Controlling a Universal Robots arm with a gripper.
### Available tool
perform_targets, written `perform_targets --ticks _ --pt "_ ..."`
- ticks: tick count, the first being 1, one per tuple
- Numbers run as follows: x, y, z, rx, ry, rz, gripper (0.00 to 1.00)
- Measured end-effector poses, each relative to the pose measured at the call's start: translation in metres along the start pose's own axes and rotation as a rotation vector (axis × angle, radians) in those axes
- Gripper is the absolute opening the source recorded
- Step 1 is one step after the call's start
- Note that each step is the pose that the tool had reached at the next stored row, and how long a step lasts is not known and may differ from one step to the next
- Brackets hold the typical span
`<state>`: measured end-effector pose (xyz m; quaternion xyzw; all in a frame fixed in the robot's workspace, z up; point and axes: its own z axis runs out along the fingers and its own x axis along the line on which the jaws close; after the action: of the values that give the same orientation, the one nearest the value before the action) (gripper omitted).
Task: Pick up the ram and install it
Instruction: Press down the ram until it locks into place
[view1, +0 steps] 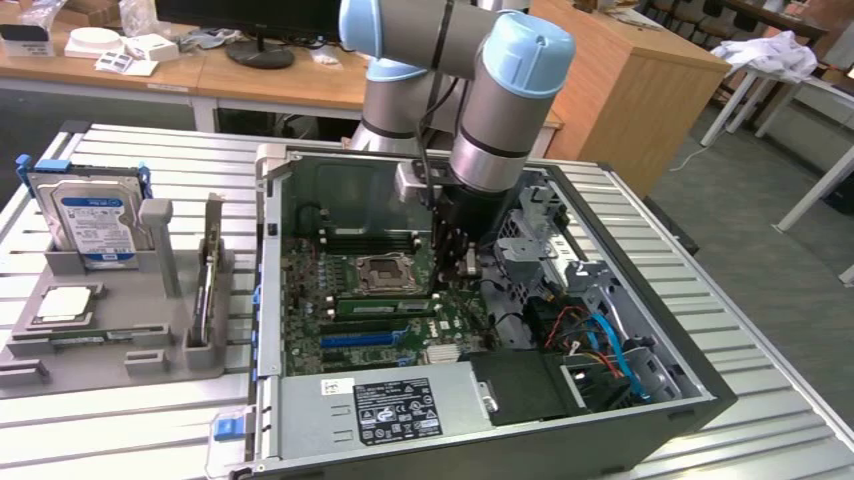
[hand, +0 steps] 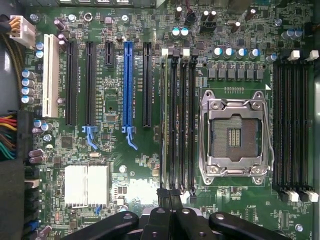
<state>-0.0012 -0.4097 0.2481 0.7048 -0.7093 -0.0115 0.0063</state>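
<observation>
Centrally, the gripper (view1: 461, 268) hangs inside the open computer case (view1: 694, 400), its black fingers drawn fully together with nothing visibly clamped between them. In the wrist view the gripper (hand: 170, 194), with its rounded black linkages, sits at one end of a bank of long black memory slots.

The ram (hand: 165, 125), a narrow green circuit-board stick, stands on edge in the outermost slot of that bank, the one farthest from the CPU socket (hand: 234, 135). The fingertips are over its near end; whether they touch it cannot be told. In the exterior view the ram (view1: 383, 304) appears as a thin green strip just below the CPU socket (view1: 387, 272), near the middle of the frame.

The socket is a square, bright metal frame with an empty dark centre. Parallel to the ram on the green motherboard (hand: 110, 145) runs a blue expansion slot (hand: 127, 85) among black ones, and nearby lies a silver finned heat sink (hand: 86, 185).

The grey, blue-capped robot arm (view1: 501, 100) descends from the upper middle of the frame. A labelled metal power supply (view1: 387, 410) fills the lower part of the case.

At the exterior view's left, a grey moulded tray (view1: 27, 370) holds an upright blue-labelled hard drive (view1: 91, 225) and a flat square silver processor chip (view1: 64, 305). All rest on a ribbed metal table (view1: 134, 160).
</observation>
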Motion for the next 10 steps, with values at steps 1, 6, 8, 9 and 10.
perform_targets --ticks 1,6,8,9,10 --pt "0.0000 0.0000 -0.0003 0.0000 -0.0001 0.000 0.11" --pt "0.0000 0.0000 -0.0025 0.0000 0.0000 0.000 0.11" --pt "0.0000 0.0001 -0.0033 0.0000 0.0000 0.000 0.11" --pt "0.0000 0.0001 -0.0037 0.0000 0.0000 0.000 0.11" --pt "0.0000 0.0001 -0.0040 0.0000 -0.0001 0.000 0.11"
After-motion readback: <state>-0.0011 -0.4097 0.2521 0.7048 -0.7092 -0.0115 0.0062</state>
